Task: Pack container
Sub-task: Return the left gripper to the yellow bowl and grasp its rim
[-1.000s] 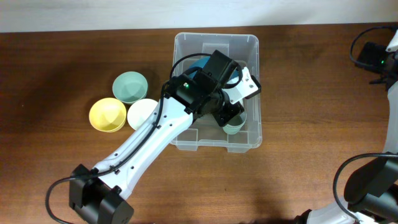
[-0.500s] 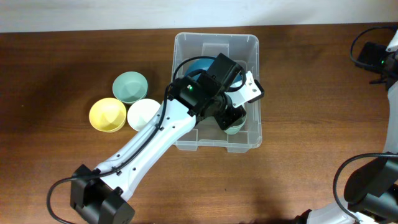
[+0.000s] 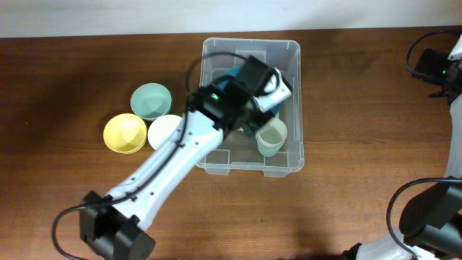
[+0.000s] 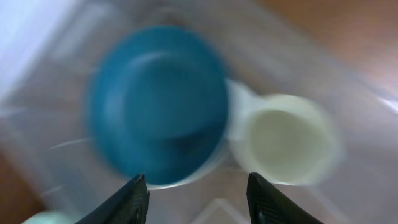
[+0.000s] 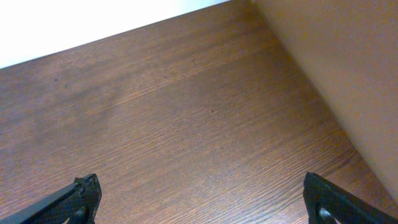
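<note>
The clear plastic container (image 3: pixel 289 155) stands at the table's middle. Inside it sit a pale green cup (image 3: pixel 272 136) and a blue bowl (image 3: pixel 232 74), mostly hidden by my left arm. In the left wrist view, which is blurred, the blue bowl (image 4: pixel 158 102) lies left of the pale cup (image 4: pixel 285 138). My left gripper (image 4: pixel 198 190) is open and empty above the container's floor. Its fingers are hidden in the overhead view. My right gripper (image 5: pixel 205 196) is open over bare wood, far from the container.
Three bowls sit on the table left of the container: a pale green one (image 3: pixel 151 101), a yellow one (image 3: pixel 124 133) and a white one (image 3: pixel 165 131). The right arm's base (image 3: pixel 440 68) is at the bottom edge, right of the middle.
My left gripper has let go of the pale green cup and drawn back toward the container's back left. The cup now stands free in the container's front right part.
</note>
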`<state>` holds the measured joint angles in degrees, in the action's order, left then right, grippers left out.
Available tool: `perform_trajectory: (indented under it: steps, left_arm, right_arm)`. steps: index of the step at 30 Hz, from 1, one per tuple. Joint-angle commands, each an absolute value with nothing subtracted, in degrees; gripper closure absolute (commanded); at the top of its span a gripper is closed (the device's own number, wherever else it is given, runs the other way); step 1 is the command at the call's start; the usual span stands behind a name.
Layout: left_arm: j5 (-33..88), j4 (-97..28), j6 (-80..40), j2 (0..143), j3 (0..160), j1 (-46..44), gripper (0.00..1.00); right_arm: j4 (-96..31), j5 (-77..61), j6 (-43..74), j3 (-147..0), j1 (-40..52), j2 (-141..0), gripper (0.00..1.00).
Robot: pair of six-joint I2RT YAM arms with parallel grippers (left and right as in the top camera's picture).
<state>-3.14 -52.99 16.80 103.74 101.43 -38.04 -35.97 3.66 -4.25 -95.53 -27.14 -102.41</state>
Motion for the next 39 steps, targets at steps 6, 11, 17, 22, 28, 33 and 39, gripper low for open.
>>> perform_trajectory:
  steps: [6, 11, 17, 22, 28, 33, 39]
  left_arm:
    - [-13.4, -52.6, 1.9, 104.0, 107.7, -20.5, 0.40]
    - [-9.3, -56.9, -3.4, 104.0, 107.7, -6.9, 0.38]
    - [-8.1, -65.0, -3.0, 104.1, 107.7, 4.7, 0.30]
    - [-1.0, -66.3, -3.0, 104.2, 105.8, 13.7, 0.30]
    - [10.9, -64.0, -3.0, 104.4, 95.1, 21.6, 0.31]
    - [14.1, -56.3, -0.4, 104.4, 82.3, 21.8, 0.31]
    - [15.2, -46.0, -0.9, 104.4, 73.8, 21.1, 0.32]
  right_arm:
    - [-35.9, 4.4, -3.6, -95.8, -27.4, -102.6, 0.01]
    - [-35.9, 4.4, -3.6, -95.8, -27.4, -102.6, 0.01]
    - [-35.9, 4.4, -3.6, -95.8, -27.4, -102.6, 0.01]
    - [-35.9, 4.4, -3.6, -95.8, -27.4, -102.6, 0.01]
    - [-35.9, 4.4, -3.6, -95.8, -27.4, -102.6, 0.01]
    - [-35.9, 4.4, -3.6, -95.8, -27.4, -102.6, 0.01]
    - [-35.8, 4.4, -3.6, -95.8, -27.4, -102.6, 0.01]
